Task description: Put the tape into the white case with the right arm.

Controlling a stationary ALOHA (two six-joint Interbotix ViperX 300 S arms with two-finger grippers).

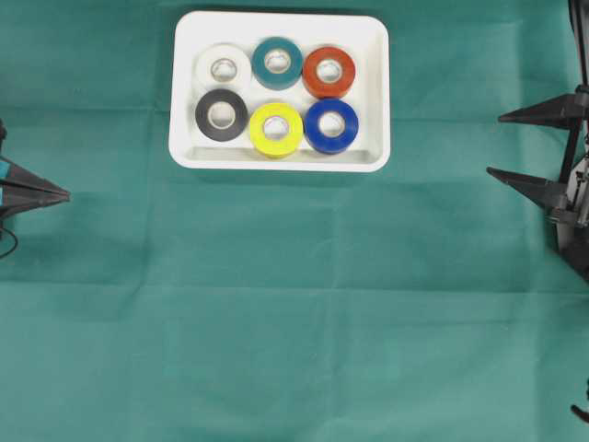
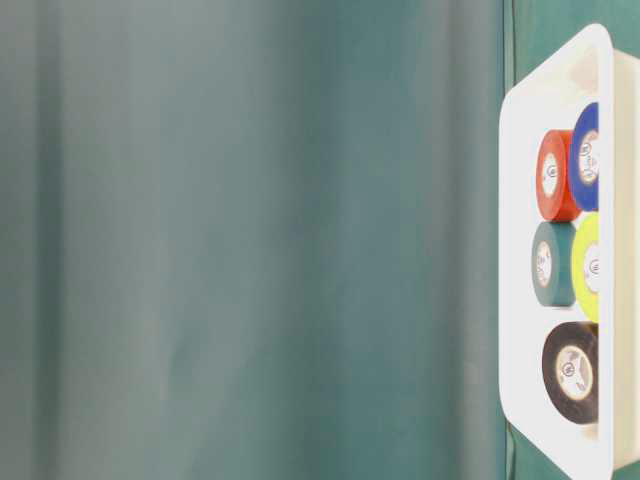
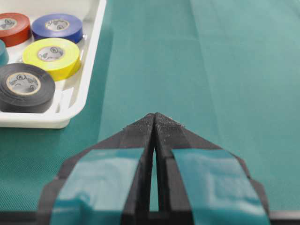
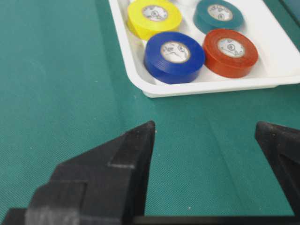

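Note:
The white case (image 1: pixel 276 162) lies at the back middle of the green cloth. Several tape rolls lie flat inside it: white (image 1: pixel 223 69), teal (image 1: pixel 277 62) and red (image 1: pixel 329 72) at the back, black (image 1: pixel 221 115), yellow (image 1: pixel 276 129) and blue (image 1: pixel 331 125) in front. My right gripper (image 1: pixel 497 145) is at the right edge, open and empty, well apart from the case. In the right wrist view the right gripper (image 4: pixel 204 125) points at the case rim (image 4: pixel 211 86) and the blue roll (image 4: pixel 174 56). My left gripper (image 1: pixel 64 194) rests shut at the left edge, its tips together (image 3: pixel 154 115).
Green cloth (image 1: pixel 294 322) covers the whole table, with faint fold lines. A thin black cable (image 1: pixel 9 244) loops by the left arm. A small dark part (image 1: pixel 580 412) shows at the bottom right corner.

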